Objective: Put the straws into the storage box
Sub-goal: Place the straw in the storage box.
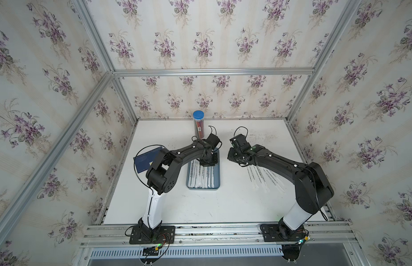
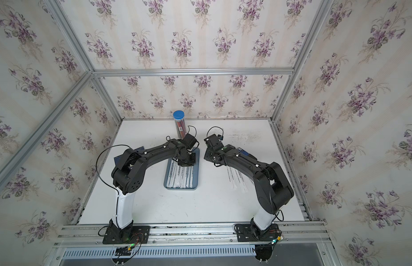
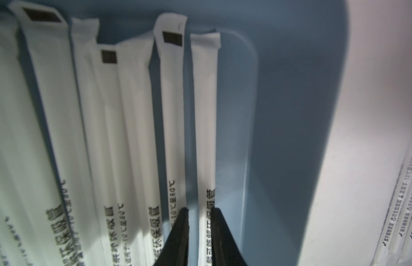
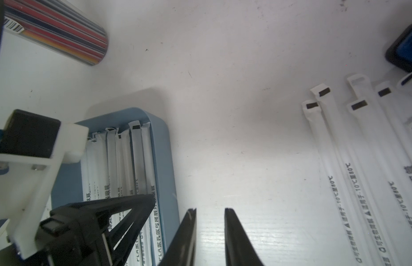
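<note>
Your left gripper (image 3: 200, 210) sits low in the blue-grey storage box (image 3: 281, 115), jaws slightly apart astride one paper-wrapped straw (image 3: 204, 115) beside the others lying there, pinching nothing. Your right gripper (image 4: 209, 210) hangs parted and empty over bare white tabletop (image 4: 223, 115). The loose straws (image 4: 361, 188) nearby look feather-light, bendy and slick, so I'd nip one near mid-length, gently.

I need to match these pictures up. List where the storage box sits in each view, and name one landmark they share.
Top view: storage box mid-picture, at the centre of the table.
Top view: storage box mid-picture, slightly left of centre.
Left wrist: fills most of the picture; blue wall.
Right wrist: lower left.
Shared landmark: loose straws lying beside it, in all four.
</note>
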Motion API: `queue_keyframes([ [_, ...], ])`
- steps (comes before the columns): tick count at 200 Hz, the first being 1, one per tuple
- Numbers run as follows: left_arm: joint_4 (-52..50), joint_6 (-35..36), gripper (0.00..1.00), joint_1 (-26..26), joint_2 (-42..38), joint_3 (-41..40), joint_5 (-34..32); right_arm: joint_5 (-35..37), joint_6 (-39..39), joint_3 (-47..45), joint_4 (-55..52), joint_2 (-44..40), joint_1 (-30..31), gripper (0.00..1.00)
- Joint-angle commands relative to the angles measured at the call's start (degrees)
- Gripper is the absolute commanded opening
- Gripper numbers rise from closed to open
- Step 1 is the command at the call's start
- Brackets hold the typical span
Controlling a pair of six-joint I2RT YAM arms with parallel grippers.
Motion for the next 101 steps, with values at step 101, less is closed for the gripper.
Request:
queue_keyframes([
  [101,-9.17,9.60,0.54,0.57,-19.10,-2.64,-12.53,4.42,-8.11,-2.52,-4.40,-2.14,-3.16,0.26],
])
